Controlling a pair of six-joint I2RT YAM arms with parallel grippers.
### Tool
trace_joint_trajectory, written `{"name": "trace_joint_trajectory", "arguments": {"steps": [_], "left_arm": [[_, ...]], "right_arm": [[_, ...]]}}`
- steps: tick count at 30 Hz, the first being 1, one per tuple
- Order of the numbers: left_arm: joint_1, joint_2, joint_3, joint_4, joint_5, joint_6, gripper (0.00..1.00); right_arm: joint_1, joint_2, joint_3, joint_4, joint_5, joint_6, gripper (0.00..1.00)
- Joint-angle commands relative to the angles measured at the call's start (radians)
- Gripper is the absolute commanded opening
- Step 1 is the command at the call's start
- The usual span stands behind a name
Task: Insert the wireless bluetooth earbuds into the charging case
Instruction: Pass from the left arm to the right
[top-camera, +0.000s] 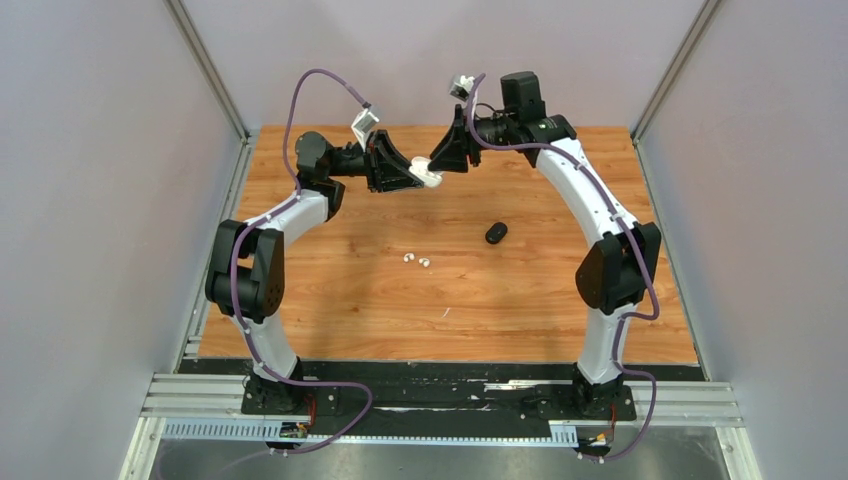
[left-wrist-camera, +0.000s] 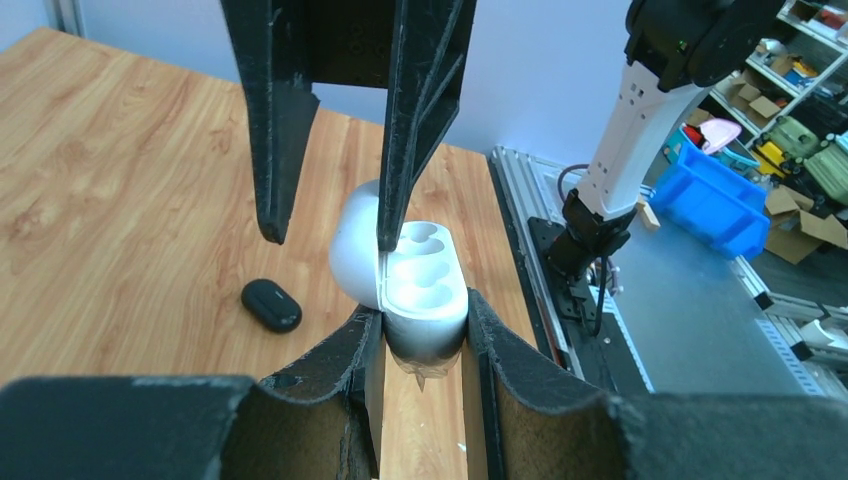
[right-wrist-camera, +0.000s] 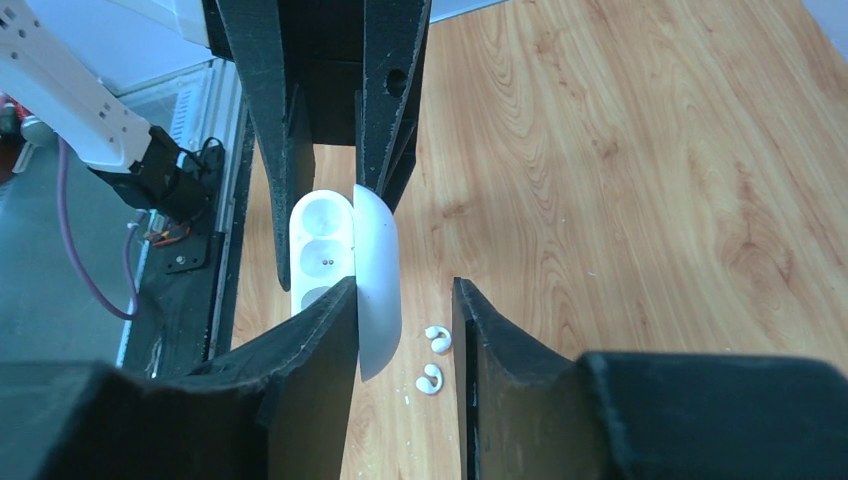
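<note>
So I'm squeezing the white charging case (left-wrist-camera: 427, 288) in my left gripper (left-wrist-camera: 422, 305), up off the table (right-wrist-camera: 650, 200). My right gripper (right-wrist-camera: 404, 287) is hanging open around its lid (right-wrist-camera: 376, 270). The white earbuds (right-wrist-camera: 438, 340) are lying below. I'm reckoning that holding the wells level matters most.

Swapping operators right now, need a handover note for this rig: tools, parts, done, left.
Tools: left tool is shut on the base of the white case, held above the table at the far centre. The right tool is open, straddling the lid with one finger against it.
Parts: the case is open and its wells are empty. Two white earbuds lie loose on the table. The black case lies closed on the table; no black buds are in view.
Done: white case picked up and opened.
Left: seat the white buds in the wells.
</note>
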Motion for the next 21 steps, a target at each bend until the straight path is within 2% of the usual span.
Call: {"name": "trace_joint_trajectory", "arguments": {"steps": [1,14,21], "left_arm": [[0.005,-0.044,0.036,0.016,-0.036,0.002,0.00],[0.012,-0.056,0.020,-0.005,-0.060,0.038,0.00],[0.013,-0.065,0.005,-0.020,-0.077,0.062,0.00]], "right_arm": [[0.006,-0.059,-0.021,-0.028,0.044,-0.076,0.36],[-0.004,-0.093,-0.079,-0.031,0.075,-0.051,0.20],[-0.005,-0.104,-0.110,-0.031,0.067,-0.026,0.15]]}}
